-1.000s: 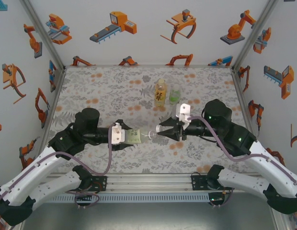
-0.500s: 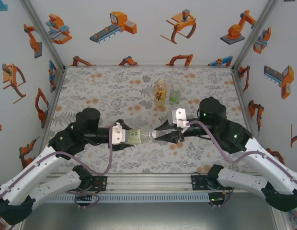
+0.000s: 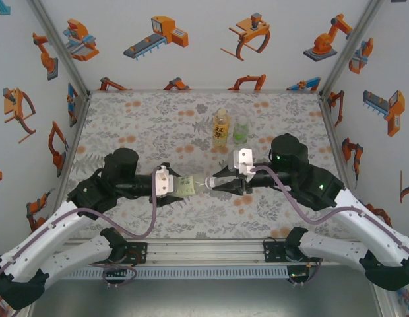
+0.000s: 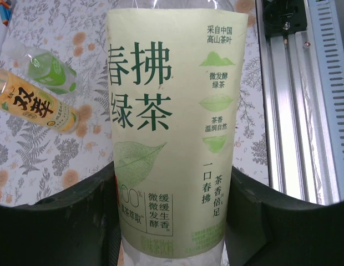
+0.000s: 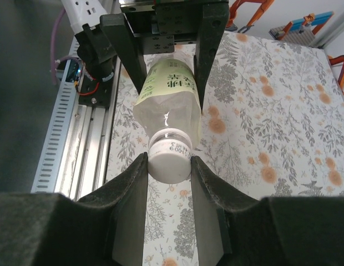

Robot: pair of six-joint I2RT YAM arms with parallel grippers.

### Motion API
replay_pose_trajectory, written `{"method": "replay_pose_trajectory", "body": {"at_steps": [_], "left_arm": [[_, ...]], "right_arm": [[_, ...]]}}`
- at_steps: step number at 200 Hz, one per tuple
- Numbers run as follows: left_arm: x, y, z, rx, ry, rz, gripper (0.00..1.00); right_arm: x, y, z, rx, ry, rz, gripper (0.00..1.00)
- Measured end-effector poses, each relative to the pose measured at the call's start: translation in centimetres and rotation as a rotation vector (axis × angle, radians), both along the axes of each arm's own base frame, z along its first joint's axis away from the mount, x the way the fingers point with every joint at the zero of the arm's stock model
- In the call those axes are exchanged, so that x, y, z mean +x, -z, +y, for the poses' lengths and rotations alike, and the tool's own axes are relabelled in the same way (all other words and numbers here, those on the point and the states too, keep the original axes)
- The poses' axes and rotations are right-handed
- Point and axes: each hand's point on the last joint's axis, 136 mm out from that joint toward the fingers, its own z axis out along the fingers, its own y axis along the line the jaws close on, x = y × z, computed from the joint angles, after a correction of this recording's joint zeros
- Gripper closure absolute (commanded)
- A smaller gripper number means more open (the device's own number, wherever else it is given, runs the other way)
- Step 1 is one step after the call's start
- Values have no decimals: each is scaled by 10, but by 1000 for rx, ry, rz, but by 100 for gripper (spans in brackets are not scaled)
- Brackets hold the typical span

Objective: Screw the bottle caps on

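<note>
My left gripper is shut on a clear bottle with a pale yellow-green label, held level well above the table with its neck pointing right. In the left wrist view the label stands between the dark fingers. My right gripper is shut on a white bottle cap that sits on this bottle's neck; in the top view its tips meet the neck. A yellow-orange bottle and a clear bottle with a green label stand upright behind them.
The floral tablecloth covers the table. An aluminium rail runs along the near edge, close under both arms. Enclosure walls with orange robot pictures stand at the left, back and right.
My right gripper has turned about its wrist and shifted slightly left while staying on the cap. The left gripper and the bottle have barely moved.
</note>
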Motion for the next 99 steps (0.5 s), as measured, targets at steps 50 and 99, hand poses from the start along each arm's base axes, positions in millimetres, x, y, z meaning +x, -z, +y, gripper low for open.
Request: {"method": "replay_pose_trajectory", "body": {"at_steps": [50, 99], "left_arm": [[-2, 3, -2, 3, 17, 15, 100], [-5, 6, -5, 7, 46, 41, 100]], "right_arm": [[-1, 3, 1, 6, -10, -1, 100], [-5, 4, 2, 7, -36, 7, 100]]}}
